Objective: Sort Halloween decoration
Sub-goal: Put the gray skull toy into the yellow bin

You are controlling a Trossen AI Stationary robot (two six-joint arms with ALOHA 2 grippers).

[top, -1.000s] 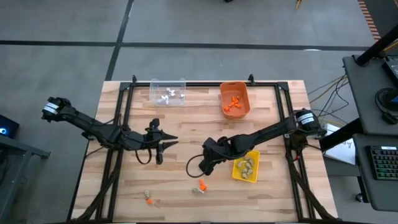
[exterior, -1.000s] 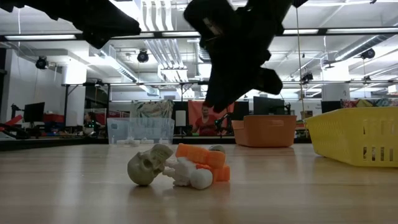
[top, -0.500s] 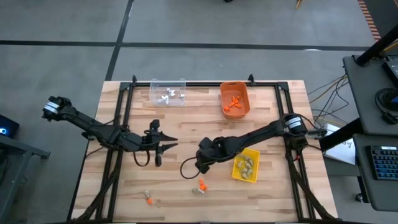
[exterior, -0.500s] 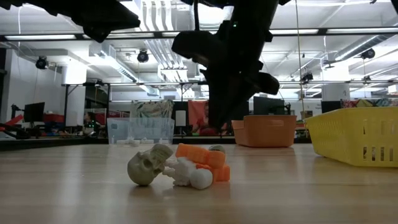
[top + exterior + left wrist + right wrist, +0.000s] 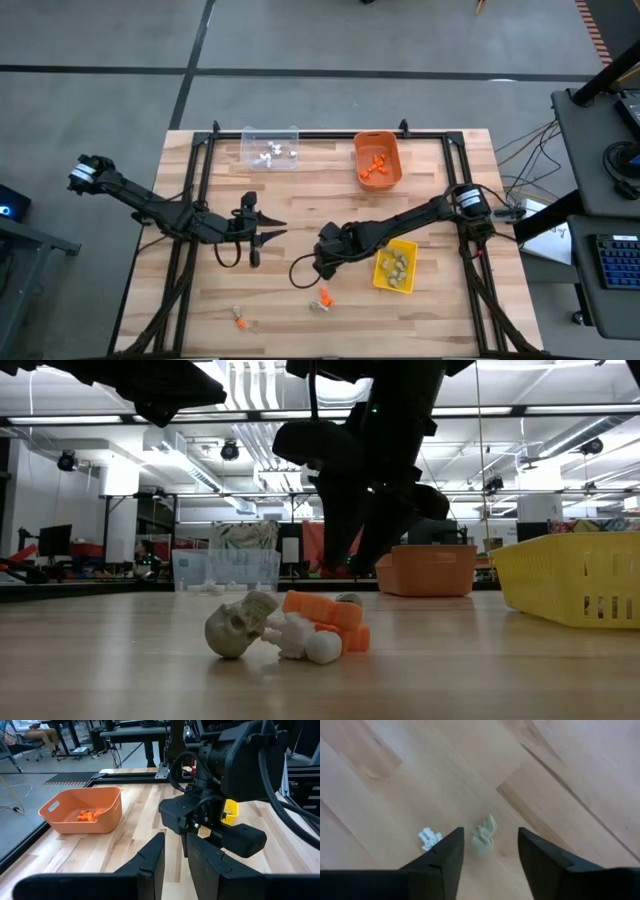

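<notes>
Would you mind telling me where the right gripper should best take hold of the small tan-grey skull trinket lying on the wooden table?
Probably across the small tan-grey skull trinket at its rounded body, coming straight down: it lies free on the wooden table, already between the right gripper's open fingers, and the small white trinket sits apart.

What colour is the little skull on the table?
The skull is dull tan-grey, clearest in the low view.

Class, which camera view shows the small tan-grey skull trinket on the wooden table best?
The low view: the skull trinket sits close, in profile. The right wrist view shows another from above between the right gripper's open fingers; the high view, a speck; the left wrist view, nothing.
</notes>
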